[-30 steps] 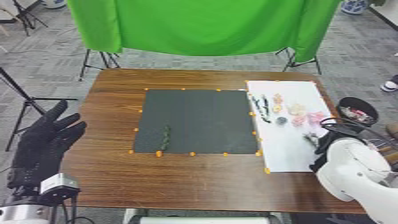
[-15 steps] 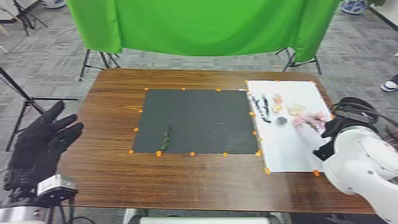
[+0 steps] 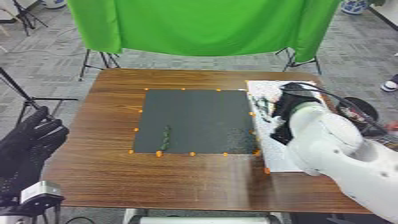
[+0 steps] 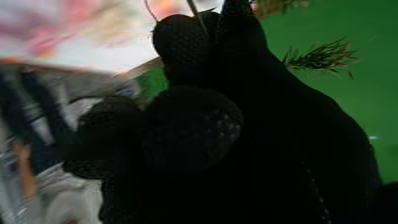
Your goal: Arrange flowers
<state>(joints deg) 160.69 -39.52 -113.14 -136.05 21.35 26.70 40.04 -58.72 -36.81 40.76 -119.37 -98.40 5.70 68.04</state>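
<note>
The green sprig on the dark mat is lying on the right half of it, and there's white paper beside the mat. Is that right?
Not quite: the head view shows the green sprig on the left half of the dark mat, not the right. The white paper is beside the mat, as you said.

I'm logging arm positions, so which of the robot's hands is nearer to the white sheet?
The right. The right hand is over the white sheet; the left hand is far off to its left, with the dark mat between.
</note>
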